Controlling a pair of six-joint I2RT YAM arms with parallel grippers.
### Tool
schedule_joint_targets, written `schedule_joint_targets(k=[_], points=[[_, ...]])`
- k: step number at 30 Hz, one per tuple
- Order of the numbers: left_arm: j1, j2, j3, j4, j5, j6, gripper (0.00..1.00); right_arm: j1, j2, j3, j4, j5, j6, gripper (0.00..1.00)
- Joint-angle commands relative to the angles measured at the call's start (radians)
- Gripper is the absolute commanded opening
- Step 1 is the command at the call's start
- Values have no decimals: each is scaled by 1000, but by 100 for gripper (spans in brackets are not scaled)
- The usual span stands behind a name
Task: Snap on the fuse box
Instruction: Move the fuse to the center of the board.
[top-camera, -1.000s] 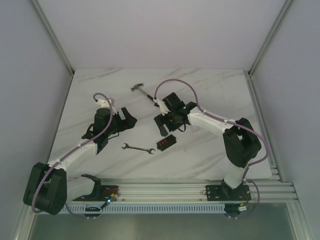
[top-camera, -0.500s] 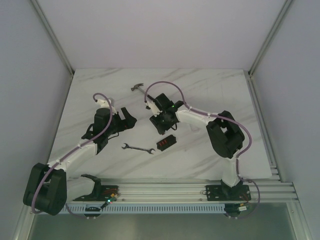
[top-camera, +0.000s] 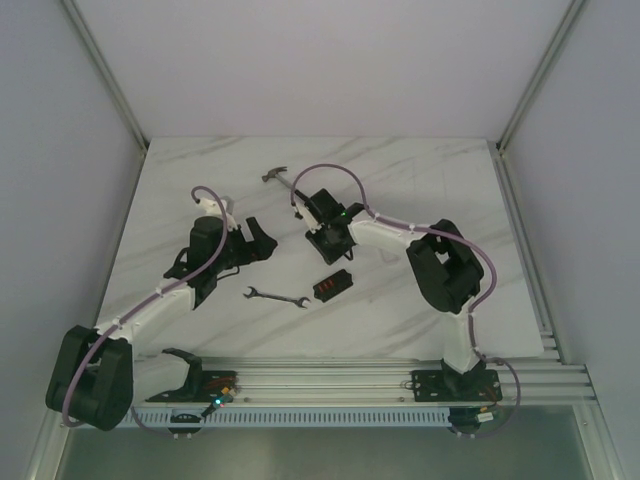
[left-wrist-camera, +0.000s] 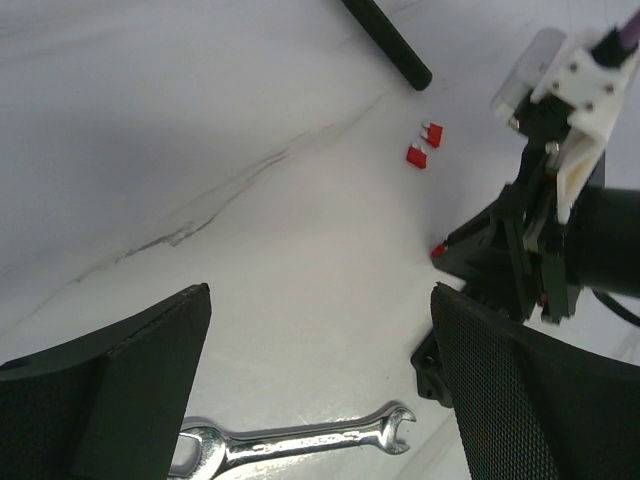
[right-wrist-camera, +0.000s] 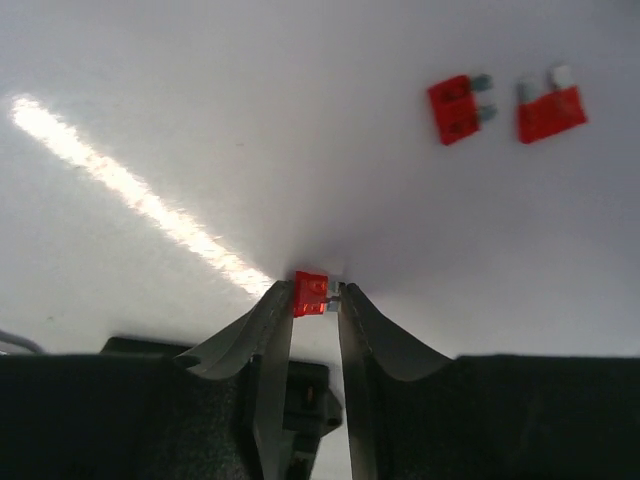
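Note:
The fuse box (top-camera: 333, 285), small and black with red fuses in its top, lies on the marble table right of the wrench (top-camera: 275, 296). My right gripper (top-camera: 328, 248) is down at the table just behind the box. In the right wrist view it (right-wrist-camera: 315, 290) is shut on a tiny red fuse (right-wrist-camera: 308, 295) at the table surface. My left gripper (top-camera: 257, 240) is open and empty, left of the box; in its view (left-wrist-camera: 320, 300) it hangs above the wrench (left-wrist-camera: 300, 440). A black corner (left-wrist-camera: 430, 365) beside its right finger may be the box.
Two loose red fuses (right-wrist-camera: 458, 108) (right-wrist-camera: 550, 110) lie on the table beyond the right gripper; they also show in the left wrist view (left-wrist-camera: 424, 145). A small hammer (top-camera: 285, 180) lies behind the right gripper, its handle (left-wrist-camera: 390, 40) in the left wrist view.
The right arm's elbow has swung left and its gripper has shifted a little back and left, low over the table. The left arm has barely moved.

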Motion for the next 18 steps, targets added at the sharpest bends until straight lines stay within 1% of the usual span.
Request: schedule_joint_targets(k=[1, 5, 8, 10, 12, 18], points=[[-29, 6, 11, -7, 40, 46, 100, -47, 12, -7, 0, 75, 34, 28], [-77, 13, 16, 1, 31, 85, 100, -95, -14, -42, 25, 102, 65, 25], [-134, 23, 22, 7, 12, 130, 100, -137, -32, -60, 46, 104, 105, 22], [-170, 32, 28, 13, -4, 166, 100, -156, -48, -72, 63, 105, 131, 22], [-215, 43, 36, 17, -24, 203, 100, -164, -75, -86, 87, 92, 143, 24], [-378, 88, 59, 31, -143, 314, 100, -182, -211, -178, 197, -3, 151, 36]])
